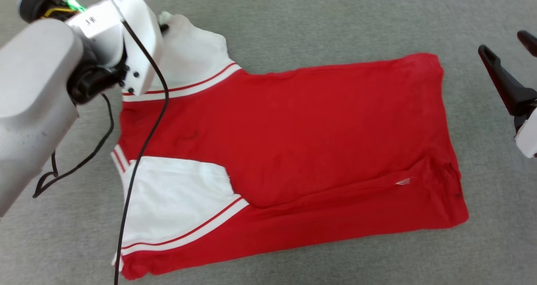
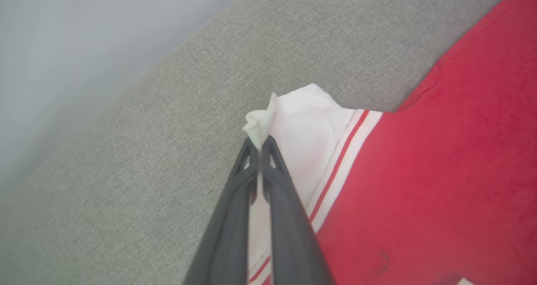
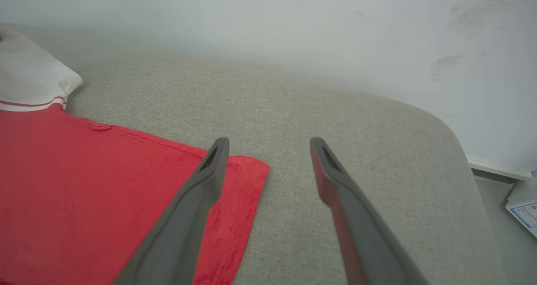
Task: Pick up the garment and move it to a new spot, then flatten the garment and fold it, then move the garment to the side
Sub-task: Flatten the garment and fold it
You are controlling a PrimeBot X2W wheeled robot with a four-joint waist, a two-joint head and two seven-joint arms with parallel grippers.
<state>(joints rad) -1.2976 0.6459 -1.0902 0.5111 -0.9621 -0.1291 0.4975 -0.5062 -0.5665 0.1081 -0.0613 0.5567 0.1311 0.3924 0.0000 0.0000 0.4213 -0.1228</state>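
Garment (image 1: 293,138) flat, sleeve fold next

It lies spread on the grey cushion (image 1: 293,20). The left gripper (image 2: 261,144) is clamped on the far white sleeve (image 2: 302,117) at its tip. Lift low and lay it inward (don't drag the body). The right gripper (image 3: 270,144) hovers wide open by the hem (image 3: 247,171).

The shirt (image 1: 293,121) is soft matt cloth, its red body faintly napped like towelling. The tabletop (image 1: 293,16) is covered in coarse grey woven fabric. The left tool (image 2: 260,144) and right tool (image 3: 268,144) look like smooth, matt dark plastic. The forearm (image 1: 29,108) shell is smooth pale plastic, and the cable (image 1: 142,150) is glossy black.
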